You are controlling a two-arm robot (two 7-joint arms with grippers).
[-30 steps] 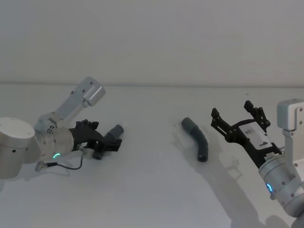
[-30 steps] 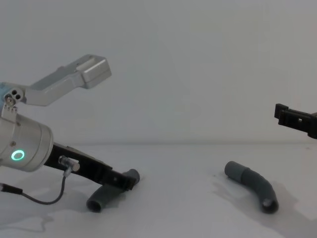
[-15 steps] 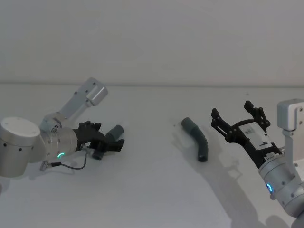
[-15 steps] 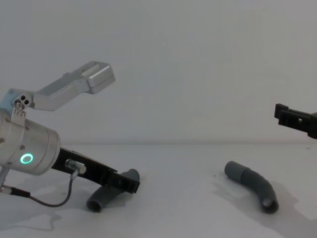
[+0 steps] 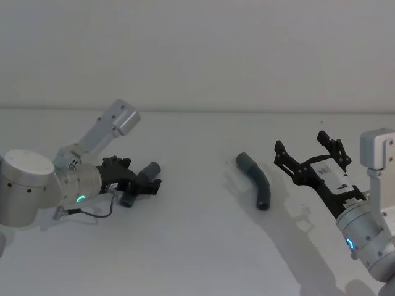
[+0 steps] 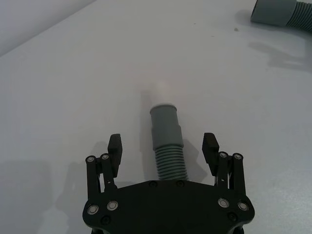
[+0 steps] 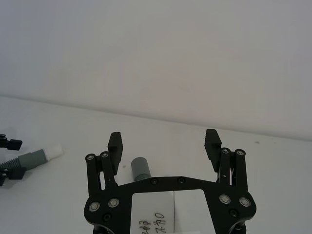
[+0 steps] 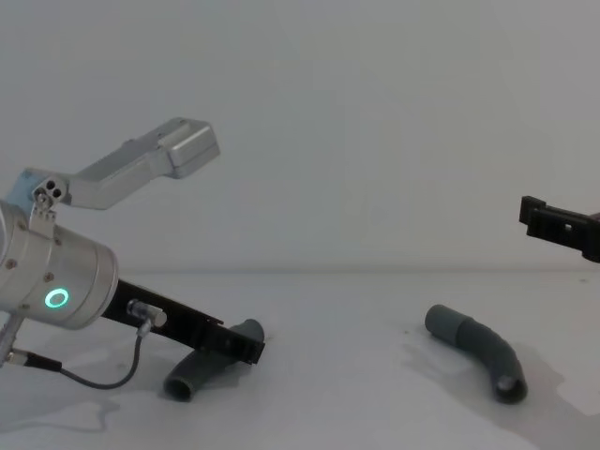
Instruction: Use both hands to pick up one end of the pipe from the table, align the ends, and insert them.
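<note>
Straddling the left pipe (image 6: 170, 163) on the table (image 5: 197, 246) with my open left gripper (image 6: 162, 141), right gripper (image 7: 163, 138) open near the right pipe (image 5: 256, 180), I risk an off-centre squeeze rolling the pipe away.

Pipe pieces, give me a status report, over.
Left gripper open, low, straddling left pipe piece, not gripping. Right gripper open, raised, apart from right pipe piece lying on table. Nothing in the way.
</note>
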